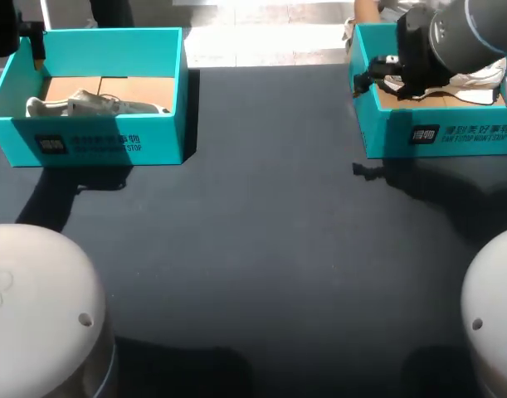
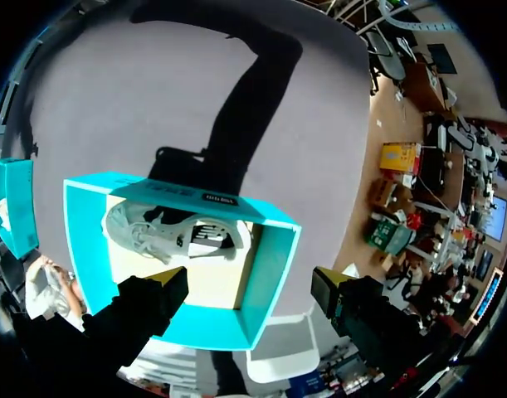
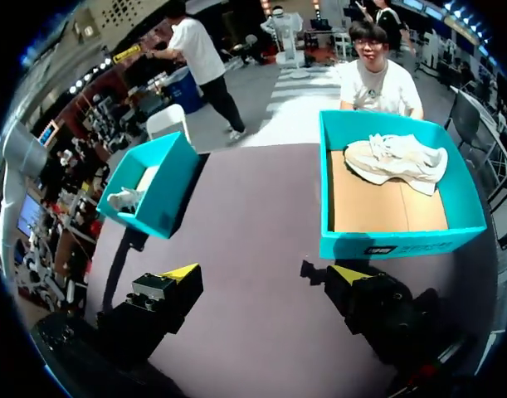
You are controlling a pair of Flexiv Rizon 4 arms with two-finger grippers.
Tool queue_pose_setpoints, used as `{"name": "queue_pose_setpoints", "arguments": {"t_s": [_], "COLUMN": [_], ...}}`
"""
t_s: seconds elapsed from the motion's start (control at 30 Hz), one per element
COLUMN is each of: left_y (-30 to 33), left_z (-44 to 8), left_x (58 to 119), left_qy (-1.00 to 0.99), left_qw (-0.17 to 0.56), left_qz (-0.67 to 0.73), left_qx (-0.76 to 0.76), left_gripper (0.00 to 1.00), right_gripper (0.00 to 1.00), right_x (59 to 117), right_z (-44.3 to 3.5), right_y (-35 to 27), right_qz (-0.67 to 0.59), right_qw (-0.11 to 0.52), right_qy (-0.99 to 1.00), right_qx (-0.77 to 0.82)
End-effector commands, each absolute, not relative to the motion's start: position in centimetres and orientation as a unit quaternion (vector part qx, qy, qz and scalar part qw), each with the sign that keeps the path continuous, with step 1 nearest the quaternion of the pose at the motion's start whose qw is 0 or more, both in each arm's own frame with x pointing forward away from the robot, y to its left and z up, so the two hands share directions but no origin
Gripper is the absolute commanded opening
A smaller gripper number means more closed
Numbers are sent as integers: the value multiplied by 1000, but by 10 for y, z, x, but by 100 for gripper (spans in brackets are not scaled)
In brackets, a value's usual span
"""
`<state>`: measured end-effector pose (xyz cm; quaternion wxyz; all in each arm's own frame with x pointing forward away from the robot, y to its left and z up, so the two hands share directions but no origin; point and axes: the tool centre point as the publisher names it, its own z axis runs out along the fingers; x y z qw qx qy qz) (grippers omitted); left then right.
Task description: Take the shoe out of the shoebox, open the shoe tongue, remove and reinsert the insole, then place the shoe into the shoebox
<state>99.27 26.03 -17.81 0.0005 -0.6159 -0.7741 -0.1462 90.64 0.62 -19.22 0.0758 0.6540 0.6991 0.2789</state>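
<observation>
Seen from the head camera, two teal boxes sit at the far side of the tabletop (image 1: 261, 232). The left shoebox (image 1: 95, 143) holds a grey shoe (image 1: 95, 104). The right shoebox (image 1: 452, 137) holds a white shoe (image 1: 479, 80), partly hidden by the right arm (image 1: 460, 37). Neither shoe is out yet, so the step in hand looks like the first lift.

In the left wrist view, the left gripper (image 2: 249, 283) hangs above the left shoebox with its fingers spread wide and holding nothing. The grey shoe lies ahead of them, close to the wall farthest from them. One finger is over the box floor and the other is outside the side wall. Both should clear that wall before descending, then straddle the shoe across its width.

In the right wrist view, the right gripper (image 3: 265, 278) is likewise released and empty, over bare tabletop short of the right shoebox. The white shoe lies well ahead of the fingers, at the box's far end. The fingers should pass over the near wall and take the firmer heel collar, not the laces. A straight-up lift should keep the sole from snagging the rim and dragging the box.
</observation>
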Motion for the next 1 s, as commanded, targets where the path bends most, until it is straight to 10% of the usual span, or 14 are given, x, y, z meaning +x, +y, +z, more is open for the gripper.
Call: {"name": "queue_pose_setpoints", "arguments": {"t_s": [0.03, 1.0], "left_y": [261, 261], "left_z": [-178, -178], "left_x": [992, 992], "left_qy": [-774, -774], "left_qw": [0, 0], "left_qz": [-148, -148], "left_qx": [-616, -616], "left_gripper": [100, 100], "right_gripper": [100, 100], "right_x": [955, 1013], "right_z": [-192, -210], "right_y": [-2, -155], "right_qz": [171, 88], "right_qw": [132, 72], "right_qy": [621, 289], "right_qx": [753, 950]}}
